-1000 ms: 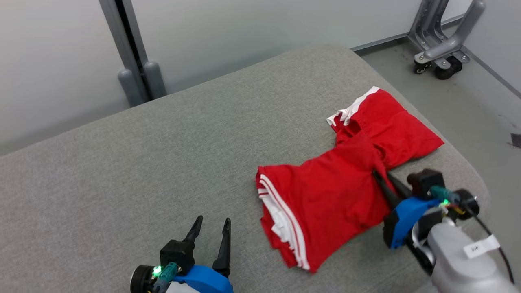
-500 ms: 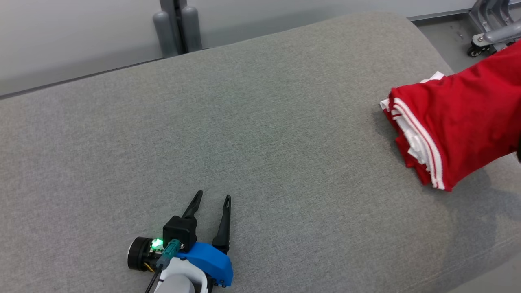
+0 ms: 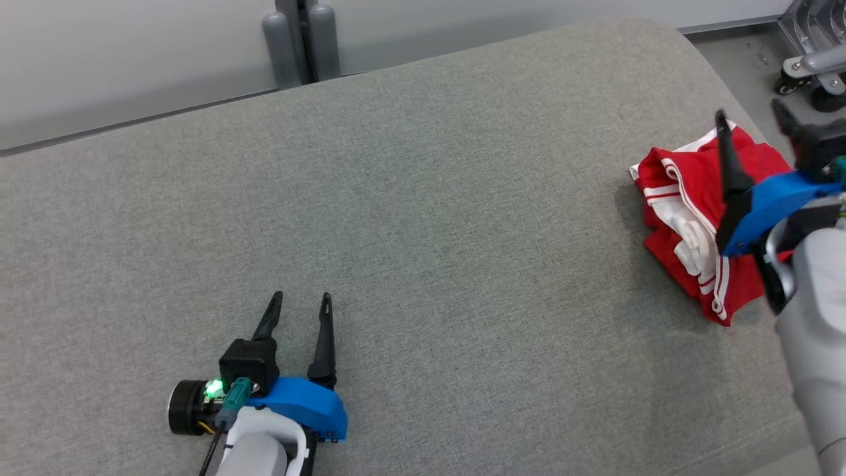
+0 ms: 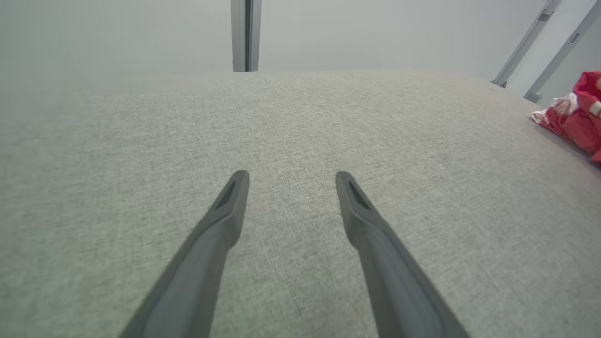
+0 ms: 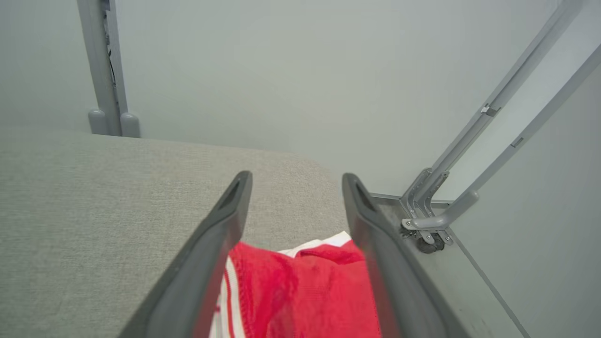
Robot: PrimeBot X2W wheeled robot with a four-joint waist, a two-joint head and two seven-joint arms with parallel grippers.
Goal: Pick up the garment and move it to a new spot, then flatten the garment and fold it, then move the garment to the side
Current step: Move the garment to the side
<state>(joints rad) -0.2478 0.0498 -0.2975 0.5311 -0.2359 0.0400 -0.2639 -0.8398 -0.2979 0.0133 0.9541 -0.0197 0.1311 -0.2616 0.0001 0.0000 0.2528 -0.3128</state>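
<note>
We look down on a grey fabric-covered table (image 3: 429, 198). A red garment (image 3: 681, 198) with white stripes lies folded in a stack near the table's right end, close to the rounded far corner.

The right gripper (image 3: 750, 112) is over the stack, its two dark fingers spread wide and clamping nothing. In the right wrist view, the red cloth (image 5: 305, 291) shows low between the fingers; we cannot tell whether they touch it.

The left gripper (image 3: 301, 299) is low over bare fabric at the lower left, well apart from the garment, its fingers parted and empty. A wheeled metal stand (image 3: 813, 66) is on the floor beyond the table's right end.
</note>
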